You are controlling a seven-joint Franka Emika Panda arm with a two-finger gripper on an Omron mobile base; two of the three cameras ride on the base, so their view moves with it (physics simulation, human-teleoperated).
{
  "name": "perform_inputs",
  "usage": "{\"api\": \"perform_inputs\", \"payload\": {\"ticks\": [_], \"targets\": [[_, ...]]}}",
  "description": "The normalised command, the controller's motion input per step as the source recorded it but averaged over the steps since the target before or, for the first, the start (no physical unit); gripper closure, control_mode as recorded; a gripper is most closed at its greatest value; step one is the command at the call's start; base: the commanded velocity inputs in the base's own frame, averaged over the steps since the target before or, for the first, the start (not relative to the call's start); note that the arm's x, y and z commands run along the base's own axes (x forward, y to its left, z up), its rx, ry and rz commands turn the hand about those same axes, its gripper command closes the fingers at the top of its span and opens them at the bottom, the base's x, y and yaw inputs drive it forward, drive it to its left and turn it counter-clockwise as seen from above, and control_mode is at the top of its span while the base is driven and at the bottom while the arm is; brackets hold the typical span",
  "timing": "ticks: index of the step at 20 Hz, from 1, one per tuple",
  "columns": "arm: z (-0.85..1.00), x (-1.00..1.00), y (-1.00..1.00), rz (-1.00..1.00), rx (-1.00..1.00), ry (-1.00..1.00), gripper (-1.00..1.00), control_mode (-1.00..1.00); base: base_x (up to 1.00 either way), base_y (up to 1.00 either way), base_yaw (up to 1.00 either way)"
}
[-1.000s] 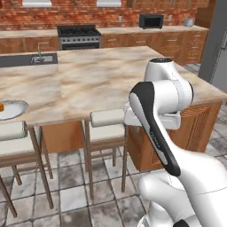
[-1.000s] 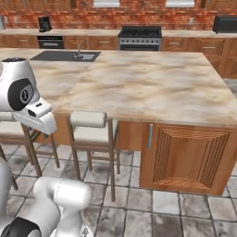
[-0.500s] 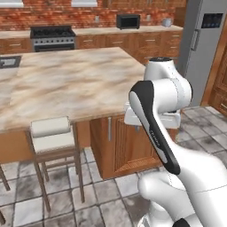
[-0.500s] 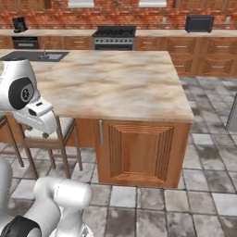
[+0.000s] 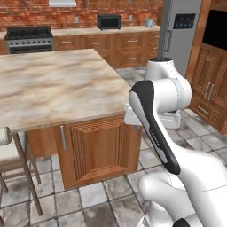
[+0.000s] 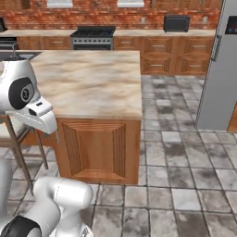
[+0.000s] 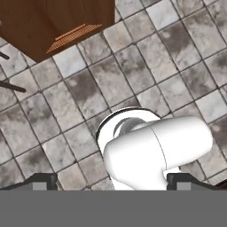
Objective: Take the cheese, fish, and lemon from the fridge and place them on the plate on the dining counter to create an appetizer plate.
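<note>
Left base view: the dining counter (image 5: 48, 84) was seen at the left with its beige marbled top bare in the part shown, and one wooden end panel below it. The fridge (image 5: 179, 37) was observed at the back right, grey, both doors shut, so its contents could not be told. One stove (image 5: 27, 37) and one toaster oven (image 5: 109, 21) were noted on the wall counter (image 5: 102, 31) against the brick wall. One padded stool (image 5: 9, 155) was partly seen at the left edge. The white arm (image 5: 159, 97) was folded in the foreground.

Right base view: the same island counter was seen left of centre, its end panel facing the camera, with the tiled floor (image 6: 180, 171) lying between it and the fridge at the right edge. The fridge stood well apart from the counter. The stove and toaster oven were again counted, one each, along the back wall. Legs of one stool were seen at the far left, beside the arm.

Hand view: the camera was pointed down at the floor tiles, with a corner of the counter's wooden base at the top. The gripper (image 7: 111, 181) was recorded with its two fingertips (image 7: 42, 181) set wide apart at the bottom corners, nothing between them.
</note>
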Motion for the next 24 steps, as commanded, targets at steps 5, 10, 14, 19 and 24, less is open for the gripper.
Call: {"api": "perform_inputs", "payload": {"ticks": [5, 10, 14, 19, 24], "targets": [[0.00, 0.00, 0.00, 0.00, 0.00, 0.00, -1.00, 1.00, 0.22, -1.00, -0.01], [0.00, 0.00, 0.00, 0.00, 0.00, 0.00, -1.00, 1.00, 0.41, -1.00, 0.00], [0.00, 0.00, 0.00, 0.00, 0.00, 0.00, -1.00, 1.00, 0.56, -1.00, 0.00], [0.00, 0.00, 0.00, 0.00, 0.00, 0.00, -1.00, 1.00, 0.80, -1.00, 0.00], [0.00, 0.00, 0.00, 0.00, 0.00, 0.00, -1.00, 1.00, 1.00, -0.97, 0.10]]}}
